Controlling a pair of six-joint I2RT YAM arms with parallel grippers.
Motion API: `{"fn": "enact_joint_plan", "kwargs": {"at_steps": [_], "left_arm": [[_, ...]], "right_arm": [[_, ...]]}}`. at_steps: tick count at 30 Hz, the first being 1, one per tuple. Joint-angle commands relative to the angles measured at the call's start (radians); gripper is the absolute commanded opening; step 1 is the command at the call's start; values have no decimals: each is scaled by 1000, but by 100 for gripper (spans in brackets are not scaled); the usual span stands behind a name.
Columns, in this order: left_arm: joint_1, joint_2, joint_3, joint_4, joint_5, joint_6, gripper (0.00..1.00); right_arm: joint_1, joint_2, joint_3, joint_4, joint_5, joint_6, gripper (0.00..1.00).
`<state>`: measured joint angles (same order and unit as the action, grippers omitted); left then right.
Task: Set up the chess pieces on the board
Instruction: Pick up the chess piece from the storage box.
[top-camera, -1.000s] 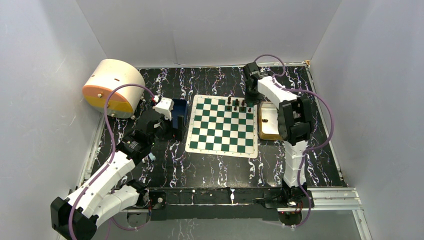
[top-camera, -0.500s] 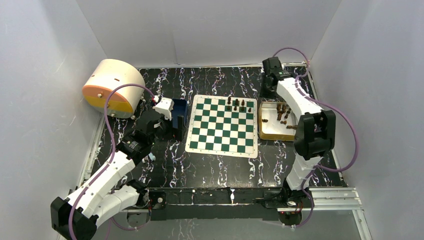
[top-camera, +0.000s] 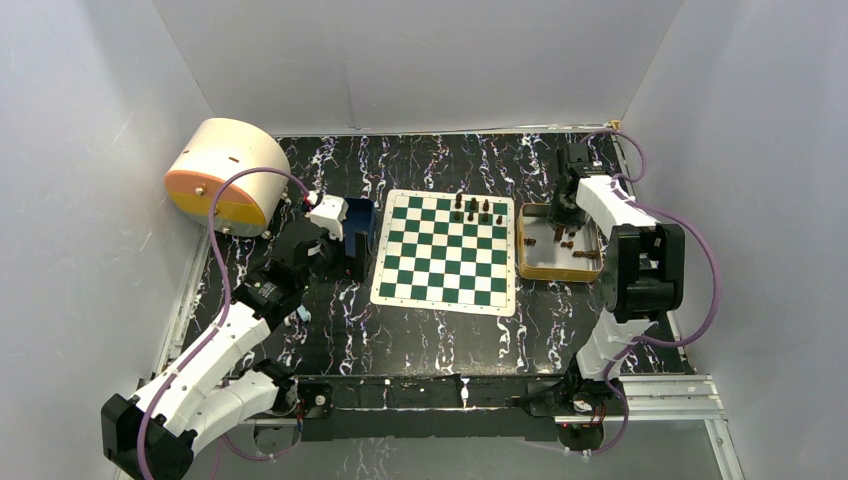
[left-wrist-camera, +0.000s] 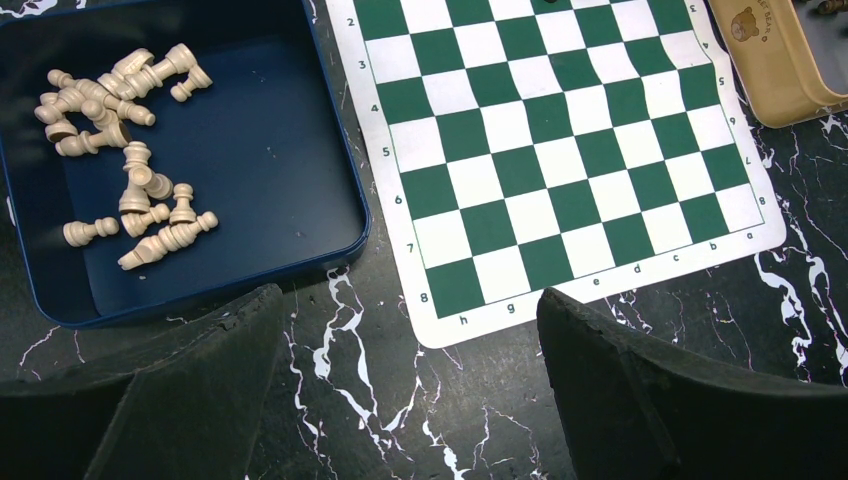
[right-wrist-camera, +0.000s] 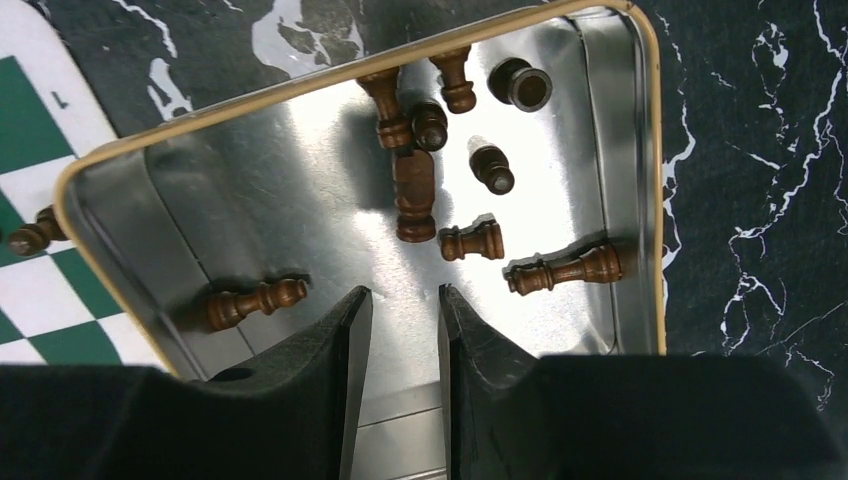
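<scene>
Small, rigid and light, the dark chess pieces (right-wrist-camera: 415, 195) look smooth-turned and liable to roll or skid on the shiny floor of the gold tin (right-wrist-camera: 300, 190), so each is best pinched across its narrow waist, just above the flared base; nine can be counted in the tin, most lying on their sides just ahead of the right gripper (right-wrist-camera: 403, 293), one rook-like piece (right-wrist-camera: 470, 240) nearest its tips and another fallen piece (right-wrist-camera: 255, 300) off to its left. The right gripper hovers over the tin's far part with its jaws a narrow slit apart and nothing between them. A small cluster, perhaps seven and too tiny to count surely, already stands on the green-and-white board (left-wrist-camera: 560, 160) at its far edge (top-camera: 473, 207), left of that gripper. The left gripper (left-wrist-camera: 410, 300) hangs spread wide and empty above the black marbled table (left-wrist-camera: 400, 420), the board's corner just ahead of it and one blue tray (left-wrist-camera: 280, 130) ahead to its left, holding a tangle of cream pieces (left-wrist-camera: 135, 190) too heaped to number
</scene>
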<state>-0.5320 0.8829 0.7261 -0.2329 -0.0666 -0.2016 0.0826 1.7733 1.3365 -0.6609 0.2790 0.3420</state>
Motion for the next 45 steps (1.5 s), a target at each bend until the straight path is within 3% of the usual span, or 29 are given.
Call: {"fn": "enact_joint_plan", "kwargs": {"at_steps": [1, 32, 45], "left_arm": [[-2, -16, -5, 9, 1, 4, 94], [-2, 4, -4, 11, -1, 7, 93], [-2, 5, -5, 9, 2, 7, 92]], "right_arm": [[-22, -1, -15, 76, -9, -26, 40], [-67, 124, -53, 153, -86, -56, 39], [-66, 45, -52, 116, -73, -46, 26]]}}
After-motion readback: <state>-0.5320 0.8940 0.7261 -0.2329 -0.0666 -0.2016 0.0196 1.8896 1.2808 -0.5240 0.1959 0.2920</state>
